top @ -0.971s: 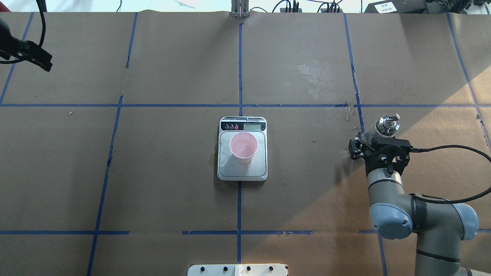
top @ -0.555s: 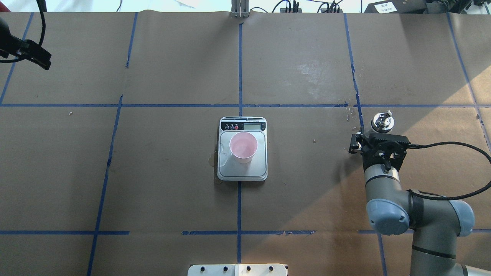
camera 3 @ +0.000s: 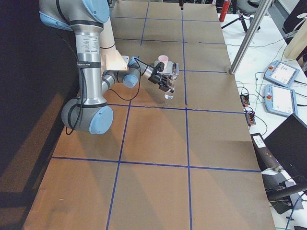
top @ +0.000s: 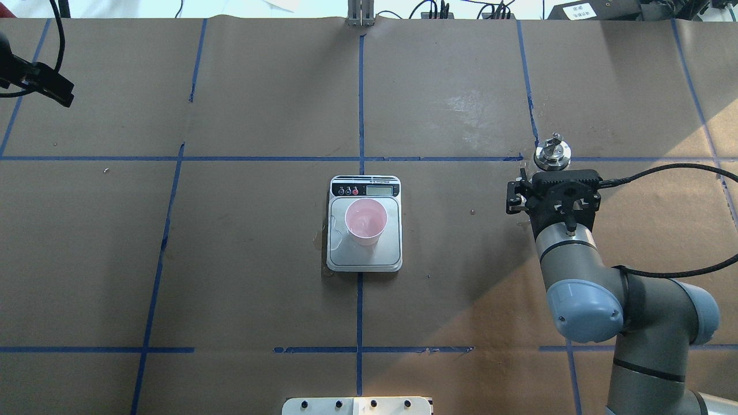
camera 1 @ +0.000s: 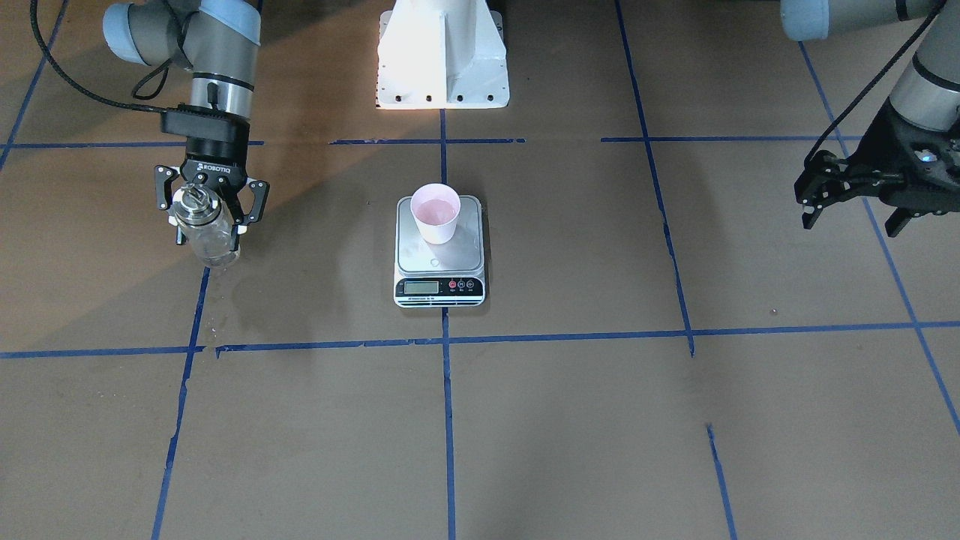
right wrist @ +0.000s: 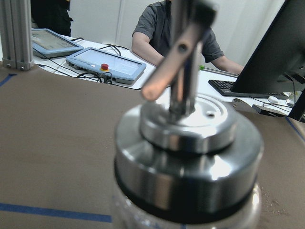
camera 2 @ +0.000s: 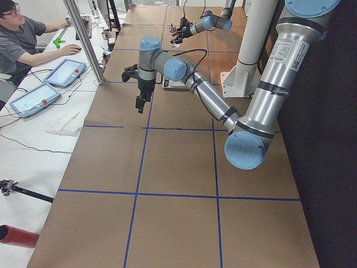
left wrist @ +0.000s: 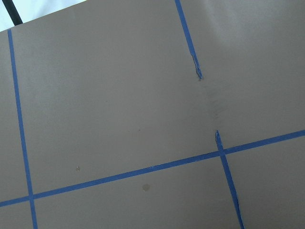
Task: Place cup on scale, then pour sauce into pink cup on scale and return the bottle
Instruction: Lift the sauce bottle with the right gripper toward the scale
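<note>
**Bottle upright at the right end, cup waiting on the scale**

We find the cup (top: 365, 221) standing upright on the scale (top: 364, 258), which lies at the middle of the worktop with its display strip turned to the far, operators' edge. So we take the first step as done. The inside of the cup shows a faint sheen, but we cannot say for sure that sauce is in it.

The right gripper (camera 1: 210, 229) has its two fingers closed round the glass body of the bottle (camera 1: 211, 241). The bottle is well apart from the scale, toward the right end of the worktop and about midway between the near and far edges. In the right wrist view the silver cap and spout stand straight up, so we read the bottle as upright. Its base hangs above the brown paper (top: 259, 115).

The left gripper (camera 1: 851, 219) hangs near the far left corner, with its fingers spread and nothing between them.

With the bottle level and so far from the cup, we judge that the step in hand is the pick-up of the bottle. The pictures fit a bottle just picked up.

The next move calls for bringing the bottle over to the cup. The fingers should then stay closed while the arm tips the bottle to pour.
</note>
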Robot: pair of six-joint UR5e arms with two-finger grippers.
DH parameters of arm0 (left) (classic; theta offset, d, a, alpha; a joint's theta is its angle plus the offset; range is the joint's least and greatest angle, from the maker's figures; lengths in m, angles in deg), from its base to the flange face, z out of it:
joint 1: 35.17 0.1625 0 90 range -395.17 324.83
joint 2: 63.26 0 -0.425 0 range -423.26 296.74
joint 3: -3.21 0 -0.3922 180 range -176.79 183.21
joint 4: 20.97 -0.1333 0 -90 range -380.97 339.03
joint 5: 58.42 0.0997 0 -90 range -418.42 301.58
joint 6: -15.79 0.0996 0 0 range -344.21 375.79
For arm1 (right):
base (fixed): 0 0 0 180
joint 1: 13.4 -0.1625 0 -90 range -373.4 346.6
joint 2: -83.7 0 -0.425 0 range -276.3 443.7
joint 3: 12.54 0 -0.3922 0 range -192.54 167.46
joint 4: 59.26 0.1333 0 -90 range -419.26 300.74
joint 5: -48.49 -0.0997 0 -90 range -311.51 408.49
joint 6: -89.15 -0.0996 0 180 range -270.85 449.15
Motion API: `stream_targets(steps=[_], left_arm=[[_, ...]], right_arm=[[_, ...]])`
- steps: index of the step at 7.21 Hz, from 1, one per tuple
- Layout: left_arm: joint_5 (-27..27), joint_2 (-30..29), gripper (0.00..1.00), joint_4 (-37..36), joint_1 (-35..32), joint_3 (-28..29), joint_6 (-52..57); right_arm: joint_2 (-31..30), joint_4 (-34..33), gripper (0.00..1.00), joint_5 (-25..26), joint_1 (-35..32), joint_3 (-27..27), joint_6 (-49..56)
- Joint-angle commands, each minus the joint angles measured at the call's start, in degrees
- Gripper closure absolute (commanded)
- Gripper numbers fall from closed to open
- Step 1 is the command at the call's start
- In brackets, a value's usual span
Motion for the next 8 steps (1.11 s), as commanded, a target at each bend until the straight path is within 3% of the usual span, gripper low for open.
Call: stream_targets(steps=[1, 2, 3, 5, 8], left_arm=[[0.12, 3.35, 0.0, 4.7, -0.06, 0.35, 0.14], [0.03, 6.16, 0.0, 8.04, -0.06, 0.61, 3.36], [-0.14, 7.32, 0.0, 9.55, -1.8, 2.36, 9.49], [-0.32, 7.5, 0.0, 9.65, -6.89, 7.45, 23.02], [-0.41, 7.94, 0.0, 10.44, -11.65, 11.5, 30.73]], right_arm=[[3.14, -3.49, 1.0, 0.38, 0.62, 0.65, 11.1], [3.15, -3.42, 1.0, 2.56, 1.67, 0.74, 17.25], [5.58, -3.94, 1.0, 9.46, 5.07, 0.22, 24.62], [8.33, -5.26, 1.0, 15.2, 7.54, -0.31, 38.08], [11.23, -13.58, 1.0, 23.48, 9.15, -3.3, 50.95]])
